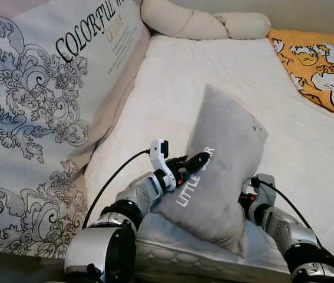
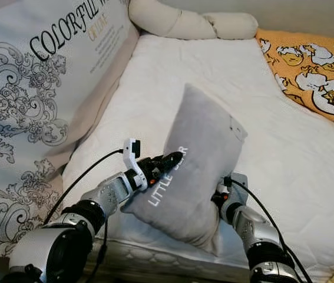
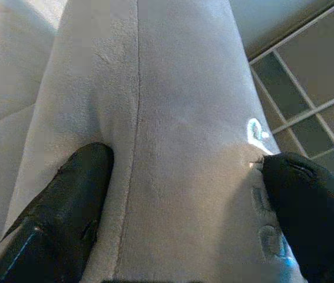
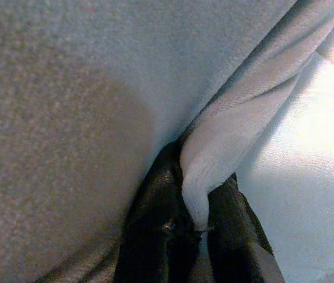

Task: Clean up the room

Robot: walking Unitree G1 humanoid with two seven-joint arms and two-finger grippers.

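White quilted mattress (image 1: pixel 308 159) fills most of the head views, running from the lower centre up to the far wall. Along the left of the frame a large white cushion (image 1: pixel 43 106) with grey scrollwork and the word "COLORFUL" leans against the side of the bed. At the top centre lies a cream bolster (image 1: pixel 205 23), and in the upper right corner an orange blanket (image 1: pixel 323 65) with white cartoon figures covers that end of the mattress.

Just below the middle of the frame a grey pillow (image 1: pixel 222 171) printed "LITTLE" stands tilted on its lower edge near the front edge of the mattress, its top corner pointing toward the centre of the bed.

The left gripper (image 1: pixel 193 163) meets the pillow's left side at mid height. In the left wrist view its two black fingers (image 3: pixel 66 206) are spread wide with the grey fabric bulging between them, one finger on each side of a seam, so the jaws straddle the pillow rather than close fully.

The right gripper (image 4: pixel 199 227) is at the pillow's lower right side, with only its fingertips hidden in the head views. In the right wrist view its fingers are pinched together on a folded edge of the grey fabric, with white mattress beyond.
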